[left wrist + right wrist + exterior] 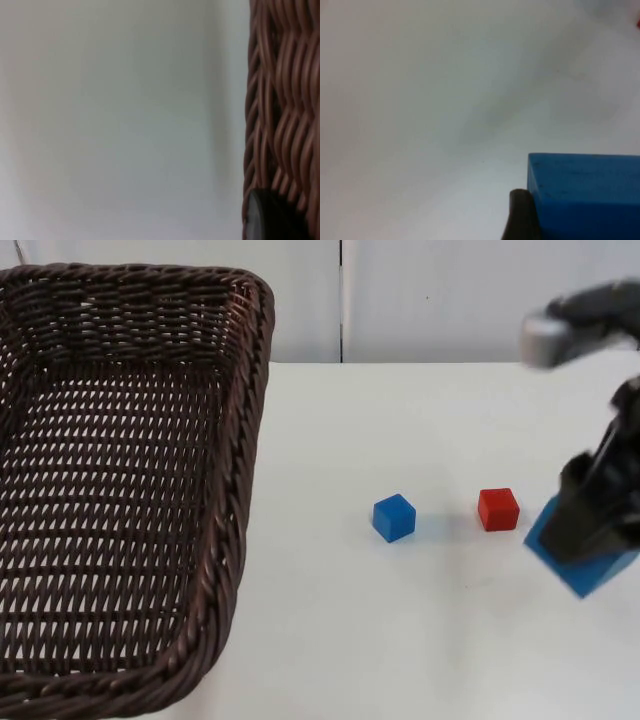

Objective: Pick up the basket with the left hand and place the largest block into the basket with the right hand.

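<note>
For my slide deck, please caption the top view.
Right gripper holds the large blue block beside small blue and red blocks; raised wicker basket waits left.

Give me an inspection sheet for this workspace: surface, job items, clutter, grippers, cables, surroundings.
Surface: white table top, no marks seen.
Job's things: brown wicker basket held up near the top camera at the left; large blue block at the right gripper.
Clutter: small blue block and small red block on the table, apart.
Grippers: left gripper at the basket's weave; right gripper shut on the large blue block, which sits tilted.
Cables: nothing seen.
Surroundings: grey partition wall behind the table.
</note>
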{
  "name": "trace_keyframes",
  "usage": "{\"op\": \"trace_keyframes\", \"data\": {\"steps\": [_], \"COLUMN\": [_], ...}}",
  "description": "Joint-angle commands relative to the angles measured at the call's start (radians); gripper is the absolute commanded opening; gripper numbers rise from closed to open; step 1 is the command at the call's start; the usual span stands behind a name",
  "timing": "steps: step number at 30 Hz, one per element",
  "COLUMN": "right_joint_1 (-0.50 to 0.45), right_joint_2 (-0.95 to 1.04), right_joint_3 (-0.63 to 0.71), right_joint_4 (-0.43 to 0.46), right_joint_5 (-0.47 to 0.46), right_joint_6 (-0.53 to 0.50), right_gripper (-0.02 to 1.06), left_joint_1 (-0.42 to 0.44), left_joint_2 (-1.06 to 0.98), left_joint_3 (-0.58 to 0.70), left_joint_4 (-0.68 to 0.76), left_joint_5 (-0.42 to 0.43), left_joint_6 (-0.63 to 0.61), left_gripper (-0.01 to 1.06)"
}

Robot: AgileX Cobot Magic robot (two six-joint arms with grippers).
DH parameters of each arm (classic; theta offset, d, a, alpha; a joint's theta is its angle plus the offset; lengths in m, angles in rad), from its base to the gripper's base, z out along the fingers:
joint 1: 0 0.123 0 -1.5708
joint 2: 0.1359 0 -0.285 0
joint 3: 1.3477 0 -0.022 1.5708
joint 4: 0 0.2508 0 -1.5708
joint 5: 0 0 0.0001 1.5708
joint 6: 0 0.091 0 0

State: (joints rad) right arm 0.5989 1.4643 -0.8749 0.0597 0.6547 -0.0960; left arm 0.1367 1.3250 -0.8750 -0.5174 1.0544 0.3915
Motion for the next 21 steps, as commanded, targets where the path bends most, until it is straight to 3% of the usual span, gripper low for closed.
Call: {"op": "trace_keyframes", "data": {"steps": [1,12,21], "right_joint_1": [0.007,0.007,0.039], "right_joint_2": [-0.062,-0.150,-0.142], "right_joint_3": [-0.001,-0.038,-0.226], "right_joint_4": [-0.005,0.003,0.017], "right_joint_5": [0.028,0.113,0.140], "right_joint_6": [-0.006,-0.042,-0.092], "right_gripper": [0.00,0.00,0.00], "left_joint_1": [0.002,0.002,0.002], "left_joint_2": [-0.010,-0.010,-0.008], "left_joint_3": [-0.008,-0.008,-0.008], "left_joint_4": [-0.023,-0.023,-0.023], "left_joint_5": [0.004,0.004,0.004], "left_joint_6": [0.004,0.004,0.004], "left_gripper": [0.00,0.00,0.00]}}
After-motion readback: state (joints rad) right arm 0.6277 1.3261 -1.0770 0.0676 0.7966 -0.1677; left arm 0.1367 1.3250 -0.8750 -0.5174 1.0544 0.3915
